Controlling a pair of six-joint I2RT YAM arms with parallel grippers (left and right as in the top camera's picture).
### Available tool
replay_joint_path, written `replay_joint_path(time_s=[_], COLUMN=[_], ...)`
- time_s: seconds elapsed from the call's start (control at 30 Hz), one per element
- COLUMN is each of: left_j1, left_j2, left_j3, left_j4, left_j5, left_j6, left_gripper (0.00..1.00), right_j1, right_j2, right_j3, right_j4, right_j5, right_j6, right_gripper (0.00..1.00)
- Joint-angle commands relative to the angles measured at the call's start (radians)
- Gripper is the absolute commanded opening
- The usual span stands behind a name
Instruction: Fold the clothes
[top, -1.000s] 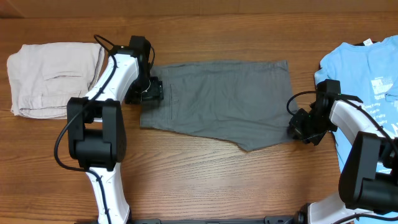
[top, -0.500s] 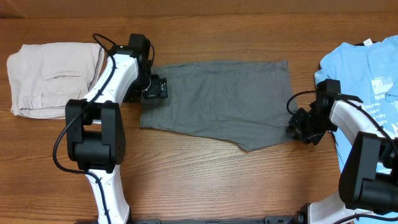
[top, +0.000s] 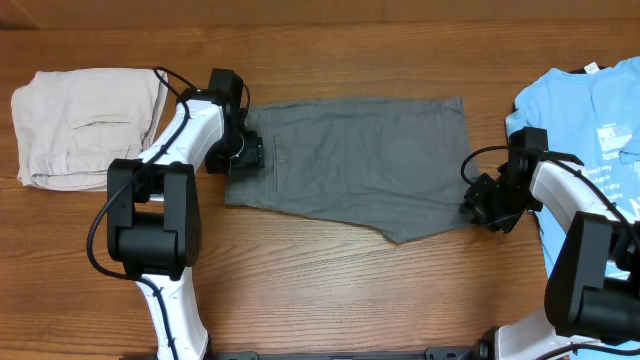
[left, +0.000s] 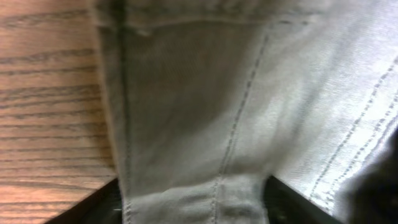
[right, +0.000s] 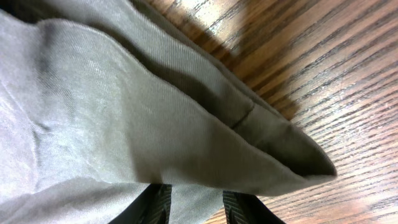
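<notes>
Part open at grey woven shorts (top: 360, 160) hem: right tool (top: 478, 208) | left tool (top: 243, 153) spread, astride stitched waistband

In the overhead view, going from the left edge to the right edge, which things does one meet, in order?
Beige folded garment → left gripper → grey shorts → right gripper → light-blue T-shirt.

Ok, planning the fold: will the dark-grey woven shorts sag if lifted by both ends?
Probably floppy: the dark-grey woven shorts buckle into soft ridges in the right wrist view, so the middle would likely sag. They lie flat and thin, so probably light. A push would likely bunch them.
</notes>
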Motion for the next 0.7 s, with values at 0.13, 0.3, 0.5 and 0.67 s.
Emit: replay_joint_path(time_s=[0.13,0.3,0.5,0.67], left_j1=[-0.007,-0.007,-0.003,-0.002], left_j2=[-0.014,-0.014,-0.014,-0.014], left_j3=[-0.026,-0.026,-0.021,0.016], left_j4=[-0.004,-0.003,-0.008,-0.047], left_j5=[0.011,0.01,-0.005,-0.021], left_j6=[0.002,0.003,0.021,0.03], left_gripper=[0.45,0.33,0.04,0.04], right_j1=[-0.019,-0.019,-0.019,-0.02], right_j2=[0.03,0.03,0.03,0.02], right_j3=[-0.036,-0.036,-0.028,0.091], right_j4=[0.011,0.011,0.008,-0.048], right_j5=[0.119,0.119,0.111,-0.107], right_j6=[0.0,0.0,0.0,-0.046], right_gripper=[0.33,0.33,0.15,0.14])
